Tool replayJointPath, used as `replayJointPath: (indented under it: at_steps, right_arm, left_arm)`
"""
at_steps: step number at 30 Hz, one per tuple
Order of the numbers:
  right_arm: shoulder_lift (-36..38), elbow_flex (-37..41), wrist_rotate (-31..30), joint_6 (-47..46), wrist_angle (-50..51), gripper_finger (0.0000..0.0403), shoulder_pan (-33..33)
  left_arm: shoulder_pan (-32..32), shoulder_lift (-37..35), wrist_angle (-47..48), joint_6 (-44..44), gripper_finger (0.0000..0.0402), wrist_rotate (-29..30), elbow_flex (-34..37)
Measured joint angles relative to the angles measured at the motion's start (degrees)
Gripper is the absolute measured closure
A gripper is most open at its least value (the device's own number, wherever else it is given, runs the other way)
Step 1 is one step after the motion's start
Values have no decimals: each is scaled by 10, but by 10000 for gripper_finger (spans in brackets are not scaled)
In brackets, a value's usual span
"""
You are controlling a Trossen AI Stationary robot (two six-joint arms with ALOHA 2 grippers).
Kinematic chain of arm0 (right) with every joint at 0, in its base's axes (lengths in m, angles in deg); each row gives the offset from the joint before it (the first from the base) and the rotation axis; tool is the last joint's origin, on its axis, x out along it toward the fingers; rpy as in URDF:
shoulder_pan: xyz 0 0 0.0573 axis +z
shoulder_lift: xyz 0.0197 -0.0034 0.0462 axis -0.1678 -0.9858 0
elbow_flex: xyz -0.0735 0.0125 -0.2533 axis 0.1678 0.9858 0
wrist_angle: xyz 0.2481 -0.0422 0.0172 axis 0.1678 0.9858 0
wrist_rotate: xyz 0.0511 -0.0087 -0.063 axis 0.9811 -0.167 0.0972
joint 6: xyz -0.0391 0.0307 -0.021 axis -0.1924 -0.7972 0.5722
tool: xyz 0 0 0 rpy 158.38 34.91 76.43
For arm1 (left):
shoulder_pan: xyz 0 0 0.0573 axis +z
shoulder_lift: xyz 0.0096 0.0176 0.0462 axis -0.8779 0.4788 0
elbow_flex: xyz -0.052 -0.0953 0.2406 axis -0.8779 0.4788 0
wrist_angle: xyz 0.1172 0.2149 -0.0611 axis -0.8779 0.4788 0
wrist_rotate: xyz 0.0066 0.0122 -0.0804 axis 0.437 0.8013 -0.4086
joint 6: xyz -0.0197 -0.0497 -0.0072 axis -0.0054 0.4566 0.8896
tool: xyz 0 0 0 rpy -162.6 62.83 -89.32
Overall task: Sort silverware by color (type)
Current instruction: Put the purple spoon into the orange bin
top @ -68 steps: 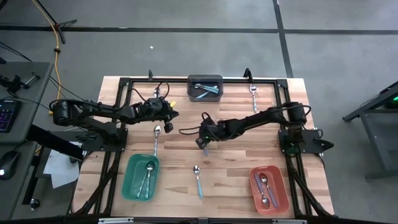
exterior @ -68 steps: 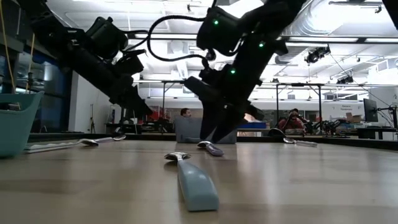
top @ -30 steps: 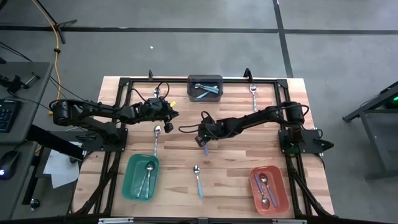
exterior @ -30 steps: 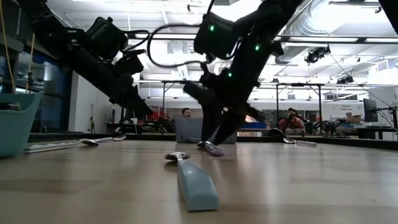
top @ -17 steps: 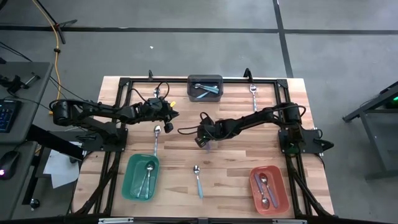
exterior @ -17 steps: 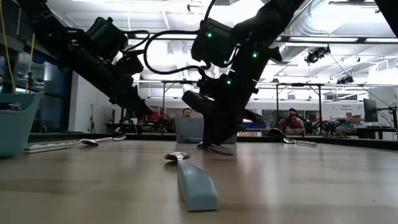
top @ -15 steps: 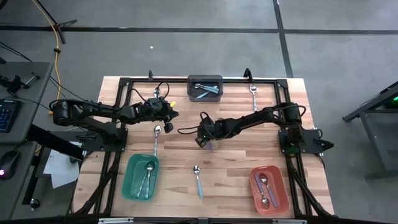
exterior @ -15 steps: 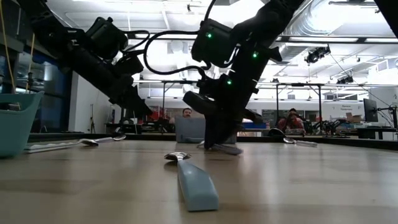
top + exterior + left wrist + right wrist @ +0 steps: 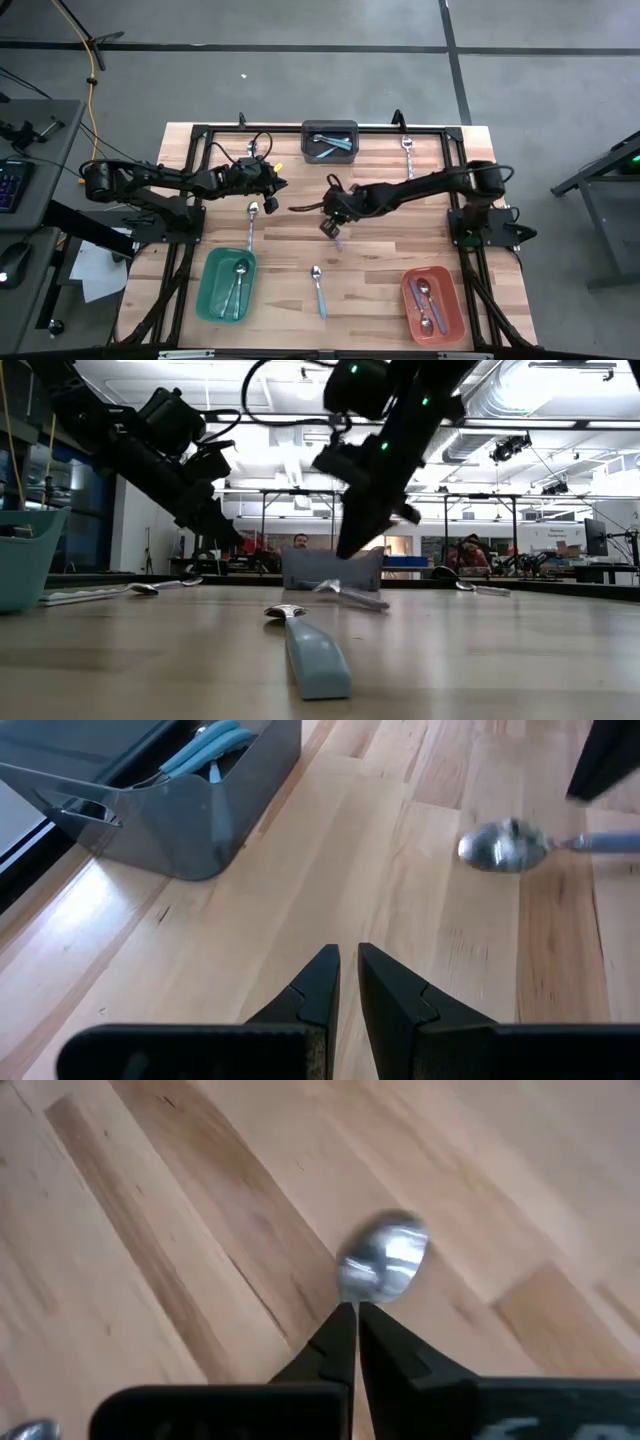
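I see my right tool [image 9: 334, 226] near the tabletop [image 9: 380, 250] centre, shut on nothing just above a spoon [image 9: 384, 1265], its bowl just past the fingertips. My left tool [image 9: 272, 184] waits at nine o'clock from it, fingers a narrow slit apart, holding nothing, near the grey bin [image 9: 329, 140] at twelve.

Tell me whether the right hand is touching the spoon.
Not touching: the low view shows the right hand shut and empty above the spoon.
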Motion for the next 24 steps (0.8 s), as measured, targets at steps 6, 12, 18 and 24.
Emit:
replayJointPath:
  at_steps: [6,12,18,24]
  right_arm:
    - [82,0,-3,-18,88,402,35]
    - [133,0,-13,-90,144,401,75]
    - [102,0,-66,-90,120,364,85]
    - [27,0,-67,-89,43,297,59]
  left_arm:
    - [-1,0,0,0,367,0,0]
    - [-1,0,-2,0,367,0,0]
    - [-2,0,-2,5,367,0,0]
    - [-10,0,-1,7,367,0,0]
